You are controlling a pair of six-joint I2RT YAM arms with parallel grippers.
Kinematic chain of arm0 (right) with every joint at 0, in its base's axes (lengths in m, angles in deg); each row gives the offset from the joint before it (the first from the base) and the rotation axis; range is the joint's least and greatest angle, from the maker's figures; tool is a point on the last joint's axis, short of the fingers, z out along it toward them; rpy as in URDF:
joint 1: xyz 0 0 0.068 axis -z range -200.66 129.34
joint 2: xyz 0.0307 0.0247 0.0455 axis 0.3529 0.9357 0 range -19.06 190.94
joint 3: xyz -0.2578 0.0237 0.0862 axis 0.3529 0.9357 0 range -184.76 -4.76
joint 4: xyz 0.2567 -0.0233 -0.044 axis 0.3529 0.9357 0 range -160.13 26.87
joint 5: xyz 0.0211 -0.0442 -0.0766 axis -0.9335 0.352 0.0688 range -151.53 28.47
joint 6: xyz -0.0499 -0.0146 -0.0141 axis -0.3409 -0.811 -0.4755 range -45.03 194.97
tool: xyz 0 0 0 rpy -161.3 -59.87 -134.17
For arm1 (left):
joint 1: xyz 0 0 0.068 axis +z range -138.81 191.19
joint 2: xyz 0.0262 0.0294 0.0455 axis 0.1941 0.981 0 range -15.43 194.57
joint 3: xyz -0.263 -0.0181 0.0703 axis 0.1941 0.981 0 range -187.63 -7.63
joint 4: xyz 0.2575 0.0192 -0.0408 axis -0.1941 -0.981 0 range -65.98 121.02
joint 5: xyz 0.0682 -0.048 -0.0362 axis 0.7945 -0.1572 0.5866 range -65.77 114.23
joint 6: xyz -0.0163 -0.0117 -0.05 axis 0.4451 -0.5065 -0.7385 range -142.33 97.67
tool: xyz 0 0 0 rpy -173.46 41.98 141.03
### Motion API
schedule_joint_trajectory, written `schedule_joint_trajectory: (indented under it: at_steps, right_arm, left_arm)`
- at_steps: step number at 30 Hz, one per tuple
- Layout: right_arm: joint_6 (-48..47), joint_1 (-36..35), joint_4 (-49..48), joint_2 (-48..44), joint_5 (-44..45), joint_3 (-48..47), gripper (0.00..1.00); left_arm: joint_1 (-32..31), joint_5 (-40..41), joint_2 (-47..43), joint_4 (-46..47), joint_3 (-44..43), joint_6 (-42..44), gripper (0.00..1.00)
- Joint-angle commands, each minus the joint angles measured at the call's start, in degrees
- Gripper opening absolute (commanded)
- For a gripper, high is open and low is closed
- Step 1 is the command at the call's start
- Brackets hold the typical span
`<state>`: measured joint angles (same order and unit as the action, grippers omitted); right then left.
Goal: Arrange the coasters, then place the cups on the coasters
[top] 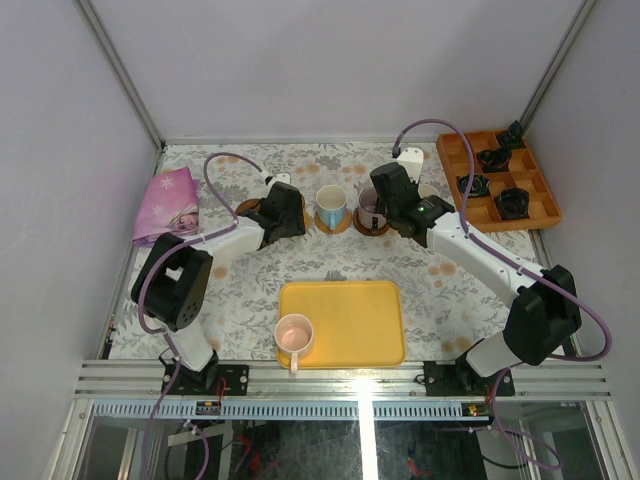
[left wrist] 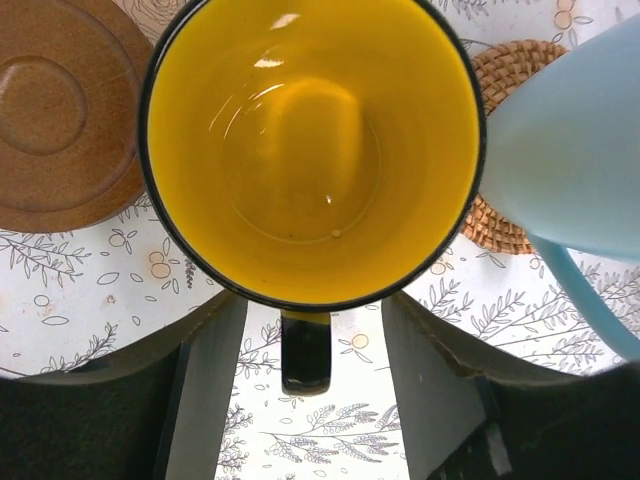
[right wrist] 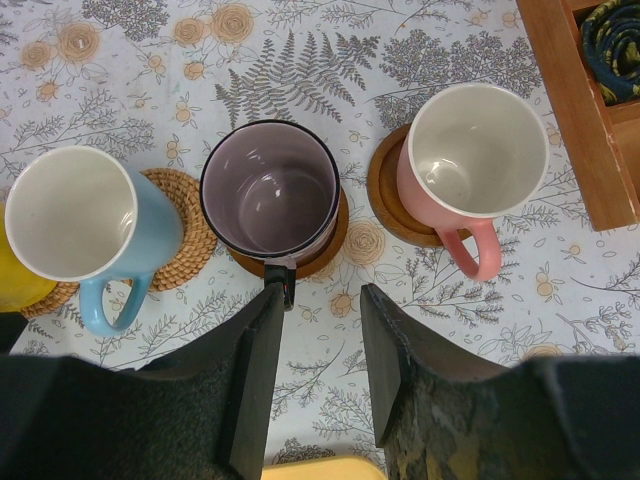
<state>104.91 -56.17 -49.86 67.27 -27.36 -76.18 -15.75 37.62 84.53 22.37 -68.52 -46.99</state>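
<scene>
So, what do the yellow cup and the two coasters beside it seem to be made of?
Yellow cup: probably glazed ceramic, glossy; bright reflections inside. Bare dark coaster: looks like turned wood, matt; grain and concentric rings show. Tan coaster under the light blue cup: woven, perhaps rattan or straw; braided strands visible.
</scene>
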Motion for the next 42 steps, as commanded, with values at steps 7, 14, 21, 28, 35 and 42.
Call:
schedule_joint_trajectory:
  at_steps: [7, 14, 21, 28, 35, 42]
  right_arm:
    - [0.57, 0.35, 0.08, -0.23, -0.45, -2.22, 0.44]
    - [-0.33, 0.35, 0.29, -0.96, -0.06, -1.82, 0.44]
    - [-1.56, 0.31, 0.78, -1.52, 0.09, -0.82, 0.44]
    - [-3.60, 0.35, -0.34, -3.62, 1.22, 0.58, 0.49]
    - [-4.17, 0.35, -0.36, -4.72, 0.89, 1.83, 0.71]
    - [-3.19, 0.35, -1.11, -6.20, -0.37, 4.44, 0.86]
  left_arm:
    - [0.32, -1.83, -7.56, -1.94, 2.44, 0.00, 0.75]
    - [-0.01, -7.72, -17.44, -10.42, 5.02, 1.29, 0.86]
    - [-3.62, -10.62, -29.36, -23.64, 6.96, 0.84, 0.97]
    - [-8.39, -15.40, -39.88, -32.05, 9.65, -5.56, 1.00]
    - [-15.80, -15.89, -46.44, -38.14, 11.60, -11.84, 1.00]
    - [-24.99, -15.67, -49.05, -42.01, 15.67, -19.69, 1.00]
